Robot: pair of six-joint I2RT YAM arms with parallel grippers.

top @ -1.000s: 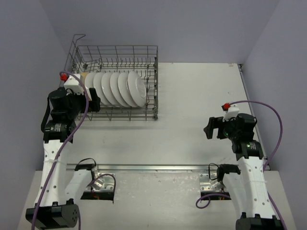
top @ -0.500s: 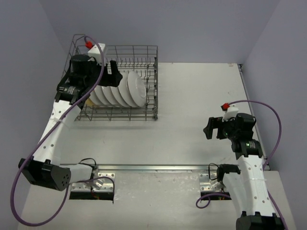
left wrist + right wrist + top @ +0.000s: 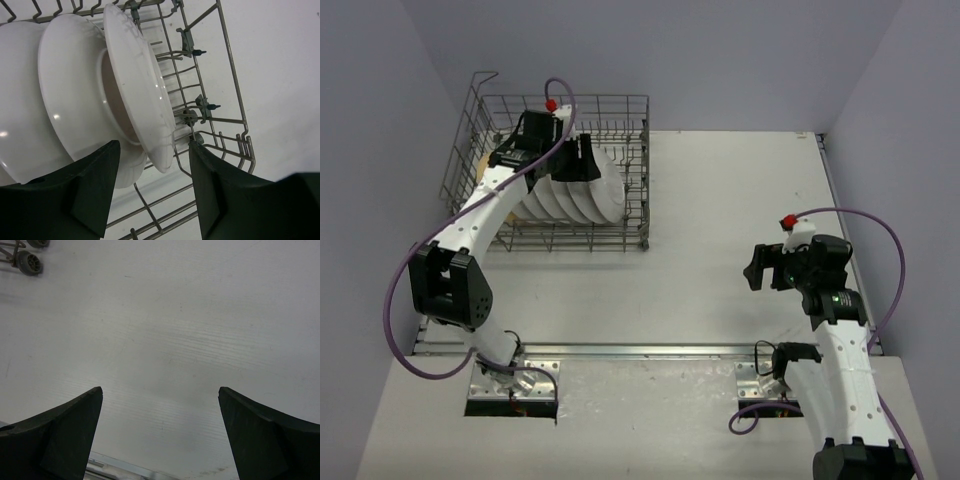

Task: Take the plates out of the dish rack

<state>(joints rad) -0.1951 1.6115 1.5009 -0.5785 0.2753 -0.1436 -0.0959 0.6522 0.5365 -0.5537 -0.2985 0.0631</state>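
Table (image 3: 720, 200): white, matte, faintly ribbed (the ribbing showed only up close), lay directly beneath and ahead of the right claw (image 3: 160, 390).
Walls (image 3: 720, 60): pale lilac, stood well beyond the claw.
Rail (image 3: 640, 350): metal strip, lay behind the claw.

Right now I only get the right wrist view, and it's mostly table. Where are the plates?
Observer: The plates stand on edge in a row inside the dish rack, across the table on your far left.
Operator: Is the other arm doing something there?
Observer: Yes. The left gripper is over the rack, and its open jaws sit either side of the end plate, with a gap on each side of the rim.
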